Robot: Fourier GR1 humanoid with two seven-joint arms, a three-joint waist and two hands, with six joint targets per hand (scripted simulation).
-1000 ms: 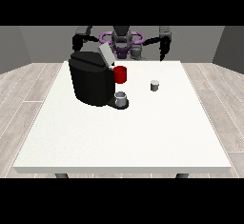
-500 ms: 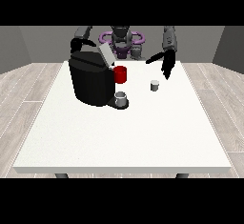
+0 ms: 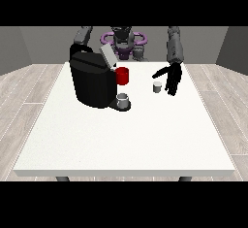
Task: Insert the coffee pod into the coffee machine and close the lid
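Your robot hand (image 3: 172, 79) at the view's right hangs with fingers spread wide at 3 o'clock of the coffee pod (image 3: 157, 87); a hasty sweep could topple the pod toward the coffee machine (image 3: 93, 81).

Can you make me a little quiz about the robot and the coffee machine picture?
1. True or false: the coffee machine's lid is closed.
2. Which thing is nearest the hand at the view's right: A the red part on the machine, B the small grey coffee pod, C the cup under the spout?
3. Fill in: the pod stands on the white ____.

Key: 1 false, the lid is tilted up. 2 B. 3 table.
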